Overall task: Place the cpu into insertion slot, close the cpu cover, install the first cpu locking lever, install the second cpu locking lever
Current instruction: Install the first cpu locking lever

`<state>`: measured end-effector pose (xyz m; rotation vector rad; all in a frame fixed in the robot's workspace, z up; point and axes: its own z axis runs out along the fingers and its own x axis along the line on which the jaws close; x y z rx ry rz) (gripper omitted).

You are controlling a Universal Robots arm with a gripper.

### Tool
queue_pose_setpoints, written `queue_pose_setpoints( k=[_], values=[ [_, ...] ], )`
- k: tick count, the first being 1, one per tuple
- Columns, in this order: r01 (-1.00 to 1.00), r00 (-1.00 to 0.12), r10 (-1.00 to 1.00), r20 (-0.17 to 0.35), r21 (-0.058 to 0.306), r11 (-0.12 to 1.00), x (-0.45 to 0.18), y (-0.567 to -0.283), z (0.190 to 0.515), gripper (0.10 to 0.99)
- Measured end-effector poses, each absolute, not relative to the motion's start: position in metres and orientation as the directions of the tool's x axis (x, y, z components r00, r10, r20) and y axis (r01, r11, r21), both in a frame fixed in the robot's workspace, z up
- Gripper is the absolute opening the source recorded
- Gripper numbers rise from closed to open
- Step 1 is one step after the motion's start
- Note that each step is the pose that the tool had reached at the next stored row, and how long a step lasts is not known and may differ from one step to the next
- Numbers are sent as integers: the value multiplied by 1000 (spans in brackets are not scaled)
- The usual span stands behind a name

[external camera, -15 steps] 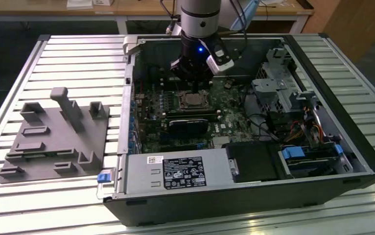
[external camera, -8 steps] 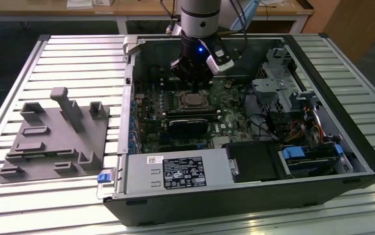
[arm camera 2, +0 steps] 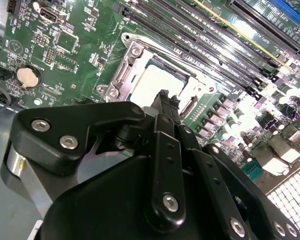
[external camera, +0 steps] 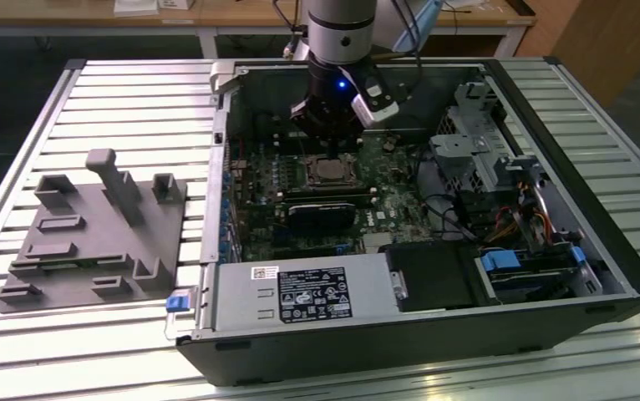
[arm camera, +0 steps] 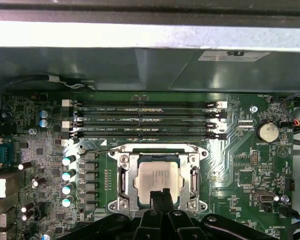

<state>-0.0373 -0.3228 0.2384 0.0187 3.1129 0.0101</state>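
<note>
The cpu (arm camera: 159, 177), a dull silver square chip, lies in the insertion slot (arm camera: 121, 201) on the green board. The silvery cpu cover (arm camera: 124, 176) lies flat around it as a frame. A thin wire locking lever (arm camera: 97, 148) sticks out sideways from one corner of the socket. My gripper (arm camera: 159, 198) hovers at the chip's edge with its two black fingers pressed together and nothing seen between them. In the second wrist view the fingertips (arm camera 2: 163, 96) stand just above the cpu (arm camera 2: 155, 82) and the cover (arm camera 2: 121, 75). In the exterior view the gripper (external camera: 326, 140) hangs over the cpu (external camera: 326, 170) inside the open computer case.
Long black memory slots (arm camera: 145, 120) run beside the socket. A black card (external camera: 322, 215) sits just past the socket, and the power supply (external camera: 297, 294) stands at the case's near side. Drive bays and cables (external camera: 499, 184) fill the exterior view's right. A grey fixture (external camera: 92, 234) rests outside the case.
</note>
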Motion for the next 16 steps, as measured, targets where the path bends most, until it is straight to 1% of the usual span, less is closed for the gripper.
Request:
queue_pose_setpoints(
  k=[16],
  values=[
    [12,-999,12,-35,7,1000,-86,-323,238,106]
  ],
)
